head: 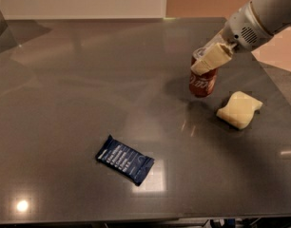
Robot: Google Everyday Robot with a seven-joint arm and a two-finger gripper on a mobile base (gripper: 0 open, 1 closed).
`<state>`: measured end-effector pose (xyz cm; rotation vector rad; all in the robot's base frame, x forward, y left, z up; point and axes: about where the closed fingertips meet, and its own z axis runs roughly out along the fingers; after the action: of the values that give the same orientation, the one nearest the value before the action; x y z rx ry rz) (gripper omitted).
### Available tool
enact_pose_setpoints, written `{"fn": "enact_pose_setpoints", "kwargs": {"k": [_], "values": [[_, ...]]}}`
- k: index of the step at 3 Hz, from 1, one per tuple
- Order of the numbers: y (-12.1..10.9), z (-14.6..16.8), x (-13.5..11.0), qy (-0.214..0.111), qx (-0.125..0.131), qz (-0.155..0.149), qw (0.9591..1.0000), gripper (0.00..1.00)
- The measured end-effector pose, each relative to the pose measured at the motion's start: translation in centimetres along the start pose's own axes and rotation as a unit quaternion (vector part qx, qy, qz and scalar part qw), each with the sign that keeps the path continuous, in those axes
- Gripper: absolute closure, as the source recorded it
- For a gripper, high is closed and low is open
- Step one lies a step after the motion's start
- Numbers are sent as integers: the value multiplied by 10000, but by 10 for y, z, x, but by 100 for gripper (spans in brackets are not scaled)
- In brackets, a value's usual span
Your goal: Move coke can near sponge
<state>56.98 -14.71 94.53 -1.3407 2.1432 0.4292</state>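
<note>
The coke can, red-brown with white script, stands upright at the right of the dark table, its lower part showing below the fingers. My gripper comes in from the upper right on a white arm and is shut on the can's upper half, with its cream fingers across the front. The sponge, a pale yellow block, lies on the table just right of and a little nearer than the can, a small gap apart. I cannot tell whether the can touches the table.
A flat dark-blue snack wrapper lies at the front middle of the grey table. The table's right edge runs close behind the sponge. Its front edge is at the bottom of the view.
</note>
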Motion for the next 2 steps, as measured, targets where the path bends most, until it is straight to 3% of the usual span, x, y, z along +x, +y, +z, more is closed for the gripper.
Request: {"fn": "enact_pose_setpoints", "kwargs": {"k": [1,2], "values": [[-6,-5,25,-19,43,289,9996,100],[-10,-6,44,-10,75,499,9987,84]]}}
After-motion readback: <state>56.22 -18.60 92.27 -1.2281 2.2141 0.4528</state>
